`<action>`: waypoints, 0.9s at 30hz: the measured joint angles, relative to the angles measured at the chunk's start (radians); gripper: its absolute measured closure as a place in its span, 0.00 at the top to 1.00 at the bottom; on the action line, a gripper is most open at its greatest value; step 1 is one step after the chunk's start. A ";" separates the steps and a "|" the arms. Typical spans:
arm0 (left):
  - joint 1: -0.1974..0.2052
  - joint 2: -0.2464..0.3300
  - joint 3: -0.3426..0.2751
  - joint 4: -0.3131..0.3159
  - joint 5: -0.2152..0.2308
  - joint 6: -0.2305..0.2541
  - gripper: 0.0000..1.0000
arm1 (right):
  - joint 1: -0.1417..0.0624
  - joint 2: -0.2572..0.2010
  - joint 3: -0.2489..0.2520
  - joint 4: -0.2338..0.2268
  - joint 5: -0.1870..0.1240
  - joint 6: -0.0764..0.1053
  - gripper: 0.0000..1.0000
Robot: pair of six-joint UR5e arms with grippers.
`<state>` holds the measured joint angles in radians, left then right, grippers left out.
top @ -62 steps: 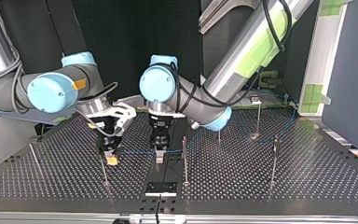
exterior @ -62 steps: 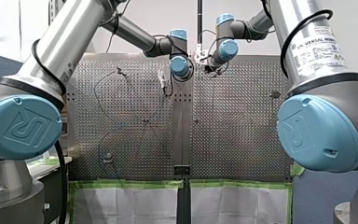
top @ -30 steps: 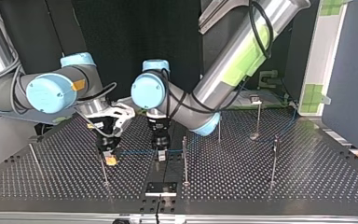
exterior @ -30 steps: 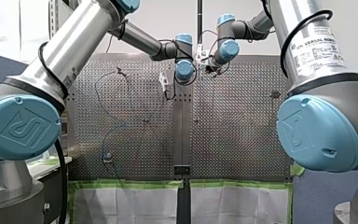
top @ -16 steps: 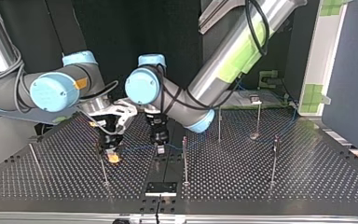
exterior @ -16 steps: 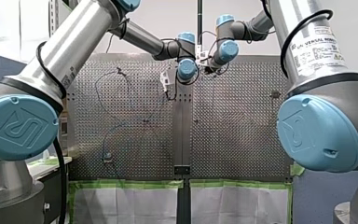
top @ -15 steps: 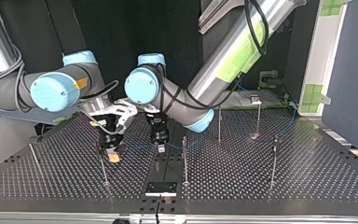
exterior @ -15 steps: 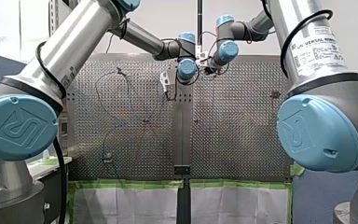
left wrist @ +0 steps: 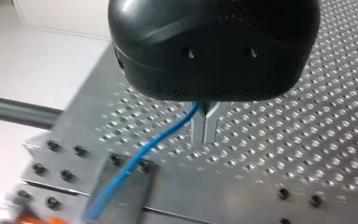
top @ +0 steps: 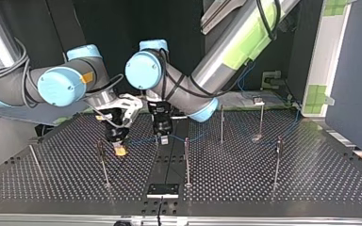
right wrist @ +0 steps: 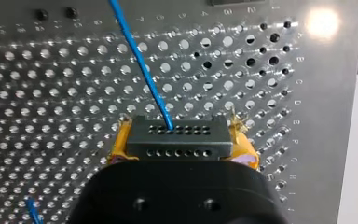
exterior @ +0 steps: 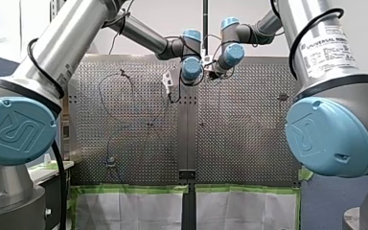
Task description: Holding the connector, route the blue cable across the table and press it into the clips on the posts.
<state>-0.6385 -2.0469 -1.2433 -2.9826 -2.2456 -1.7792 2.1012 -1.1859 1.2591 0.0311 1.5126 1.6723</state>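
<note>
Carried, on perforated metal table (top: 273, 197), thin upright posts (top: 186, 162) just beside my left gripper (top: 163, 139), blue cable (top: 195, 138) trailing past it

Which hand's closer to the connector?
Right. My right hand clamps the connector between its yellow pads; my left hand is apart from it, pinching the blue cable further along.

my right gripper (top: 119, 149), clamping the connector (right wrist: 178, 137), sits just beside a thin post (top: 102, 162). the blue cable (top: 141, 140) spans to my left gripper (top: 163, 139), near the middle post (top: 186, 160). wider gaps lie between the far posts (top: 261, 117).
</note>
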 joint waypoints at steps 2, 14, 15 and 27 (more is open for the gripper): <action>-0.003 0.019 -0.020 0.019 0.000 0.002 0.00 | 0.002 -0.007 0.012 0.000 0.000 0.000 0.00; -0.016 0.073 -0.126 0.125 0.008 -0.008 0.00 | 0.005 -0.053 0.104 -0.003 0.010 0.000 0.00; -0.015 0.073 -0.134 0.134 0.008 -0.008 0.00 | 0.004 -0.055 0.116 -0.003 0.011 0.000 0.00; -0.011 0.073 -0.236 0.236 0.043 -0.007 0.00 | -0.008 -0.059 0.227 -0.008 0.027 -0.015 0.00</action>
<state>-0.6493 -1.9742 -1.4795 -2.7470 -2.2028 -1.7867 2.0928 -1.2449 1.4862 0.0233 1.5395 1.6576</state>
